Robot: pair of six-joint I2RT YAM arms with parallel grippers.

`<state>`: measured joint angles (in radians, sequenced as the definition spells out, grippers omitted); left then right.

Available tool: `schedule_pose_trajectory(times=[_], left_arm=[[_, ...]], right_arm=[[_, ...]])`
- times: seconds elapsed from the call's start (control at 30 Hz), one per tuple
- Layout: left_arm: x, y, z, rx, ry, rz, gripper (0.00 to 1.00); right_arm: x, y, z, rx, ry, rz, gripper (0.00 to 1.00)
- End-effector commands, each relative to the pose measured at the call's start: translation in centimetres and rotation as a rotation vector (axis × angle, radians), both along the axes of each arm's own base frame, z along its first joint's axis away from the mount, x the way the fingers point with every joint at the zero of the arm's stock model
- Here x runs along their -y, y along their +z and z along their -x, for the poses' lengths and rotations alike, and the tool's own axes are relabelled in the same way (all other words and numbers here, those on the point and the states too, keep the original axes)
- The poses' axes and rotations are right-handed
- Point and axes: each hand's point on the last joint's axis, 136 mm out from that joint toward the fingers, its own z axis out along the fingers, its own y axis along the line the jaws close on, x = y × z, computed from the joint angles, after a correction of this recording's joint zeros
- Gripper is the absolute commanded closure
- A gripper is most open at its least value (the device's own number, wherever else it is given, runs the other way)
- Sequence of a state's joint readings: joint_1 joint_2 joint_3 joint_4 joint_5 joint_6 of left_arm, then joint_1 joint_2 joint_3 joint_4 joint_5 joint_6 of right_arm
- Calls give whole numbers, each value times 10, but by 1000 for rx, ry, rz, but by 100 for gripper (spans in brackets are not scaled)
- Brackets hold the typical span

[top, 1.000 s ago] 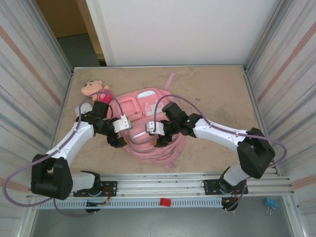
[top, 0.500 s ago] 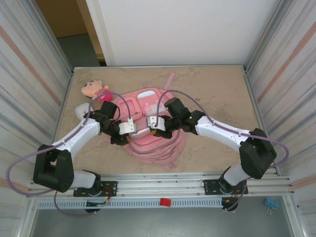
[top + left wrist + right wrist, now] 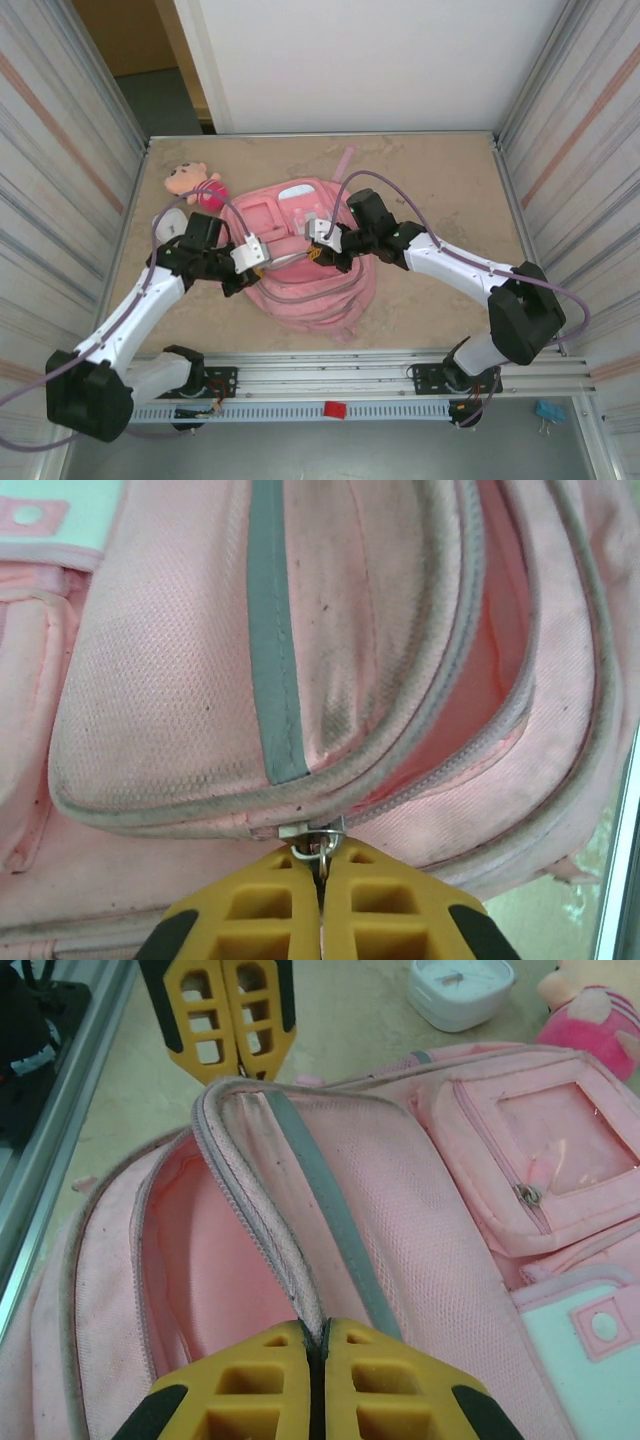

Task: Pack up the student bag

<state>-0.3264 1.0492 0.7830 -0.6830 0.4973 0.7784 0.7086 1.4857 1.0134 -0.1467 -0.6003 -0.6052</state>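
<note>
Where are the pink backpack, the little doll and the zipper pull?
student bag point(image 3: 310, 295), top view, lower fabric panel.
plush doll point(image 3: 186, 180), top view, its head.
zipper pull point(image 3: 320, 843), left wrist view, metal ring on the slider.

Beige mottled table point(image 3: 440, 180) bearing the pink student bag point(image 3: 310, 295) at centre. Far-left of the bag lies a plush doll point(image 3: 190, 182); a small white object point(image 3: 168, 221) sits left of the bag.

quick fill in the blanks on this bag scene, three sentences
The student bag is ____ in colour. The left claw is ____ on its zipper pull. The right claw grips the rim of its ____ main compartment.
Missing words: pink; shut; open.
</note>
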Motion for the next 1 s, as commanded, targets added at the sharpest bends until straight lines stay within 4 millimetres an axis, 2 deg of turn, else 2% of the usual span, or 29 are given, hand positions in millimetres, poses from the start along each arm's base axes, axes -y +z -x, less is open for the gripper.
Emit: schedule_pose_trajectory(times=[0.0,0.2,0.33,0.4,0.43,0.53,0.6,0.73,0.83,0.97], left_arm=[[16,16,21,-40,21,117,100],[36,27,39,-99,1,201,95],[49,28,43,-159,6,246,95],[45,20,35,-146,62,211,97],[40,15,29,-132,108,185,98],[28,7,18,-103,184,120,99],[25,6,16,-93,201,105,99],[20,1,10,-81,247,85,99],[15,-3,5,-75,295,71,100],[15,-7,5,-74,292,67,100]], right_arm=[[0,5,1,29,-15,-7,96],[-10,-6,4,47,3,14,97],[-12,-9,6,42,10,14,97],[-11,-3,8,17,-6,1,87],[-8,1,7,-24,-38,-13,75],[6,26,-1,-256,-221,-70,45],[16,40,-8,-490,-397,-126,36],[34,40,-6,-927,-732,-204,34],[35,31,11,-1209,-831,-238,33],[36,16,26,-1403,-940,-260,32]])
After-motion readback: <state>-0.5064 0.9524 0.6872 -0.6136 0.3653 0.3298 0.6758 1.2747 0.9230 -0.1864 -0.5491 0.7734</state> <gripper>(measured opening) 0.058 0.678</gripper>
